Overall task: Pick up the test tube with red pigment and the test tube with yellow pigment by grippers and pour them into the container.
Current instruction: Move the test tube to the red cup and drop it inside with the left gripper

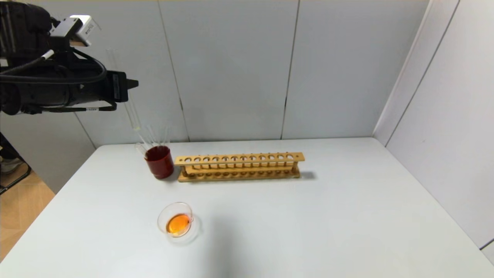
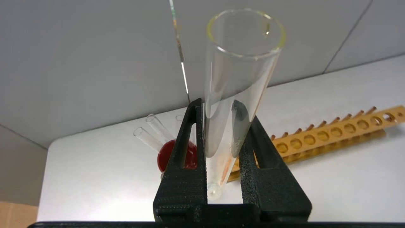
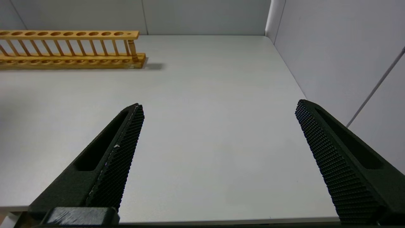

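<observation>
My left gripper [image 1: 131, 84] is high above the table's far left, over the dark red cup [image 1: 159, 162]. It is shut on a nearly empty clear test tube [image 1: 133, 112], held about upright with its mouth up. In the left wrist view the tube [image 2: 240, 63] stands between the closed fingers [image 2: 186, 164]. Its rim is yellowish, so it looks like the test tube with yellow pigment. The container [image 1: 170, 208], a low glass dish near the front left, holds orange liquid. No tube with red liquid shows. My right gripper [image 3: 219, 104] is open and empty over bare table.
Several clear tubes [image 1: 152, 137] lean in the red cup, which also shows in the left wrist view [image 2: 164, 155]. An empty wooden rack [image 1: 239, 166] stands beside the cup at the back. Grey walls close in behind and on the right.
</observation>
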